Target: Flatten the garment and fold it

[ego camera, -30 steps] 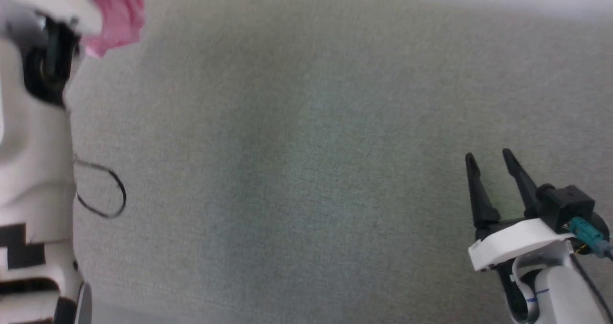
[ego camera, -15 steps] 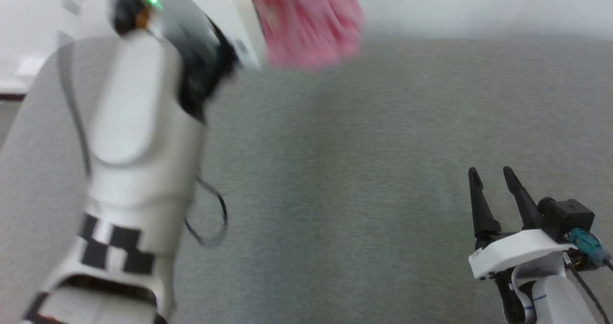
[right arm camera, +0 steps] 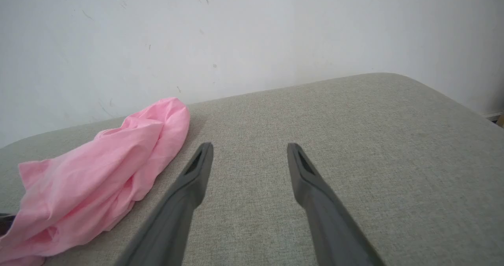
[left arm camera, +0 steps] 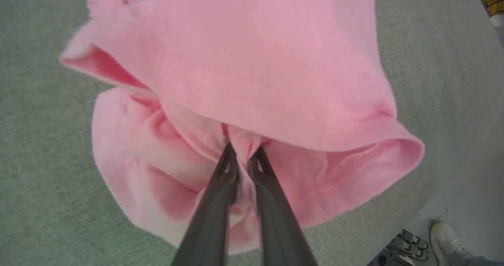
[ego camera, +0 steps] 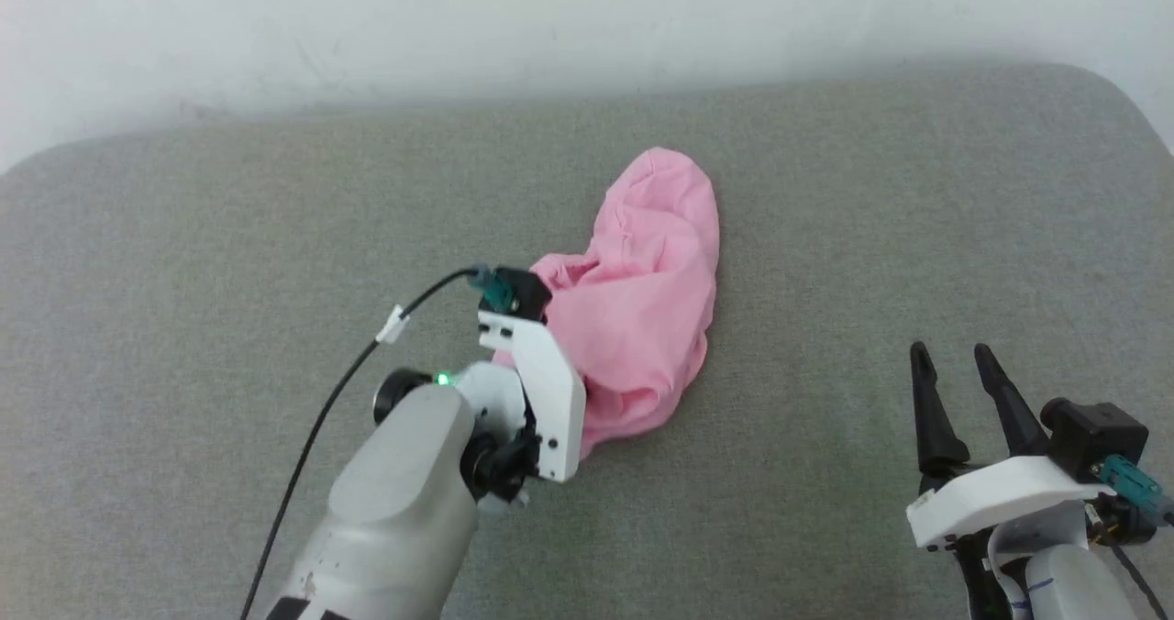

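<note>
1 crumpled garment [ego camera: 642,308], long axis near-to-far, left end effector [left arm camera: 243,152] pinching it

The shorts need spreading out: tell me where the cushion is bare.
Bare: the cushion left of the shorts, and the stretch between them and the open right end effector. Crowded at the centre, where the left end effector pinches them.

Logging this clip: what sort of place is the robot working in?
Probably an indoor test room, not a home: a grey fabric-covered table with rounded corners against a bare, scuffed white wall, one pink garment on it, and a person's shoe on pale floor.
</note>
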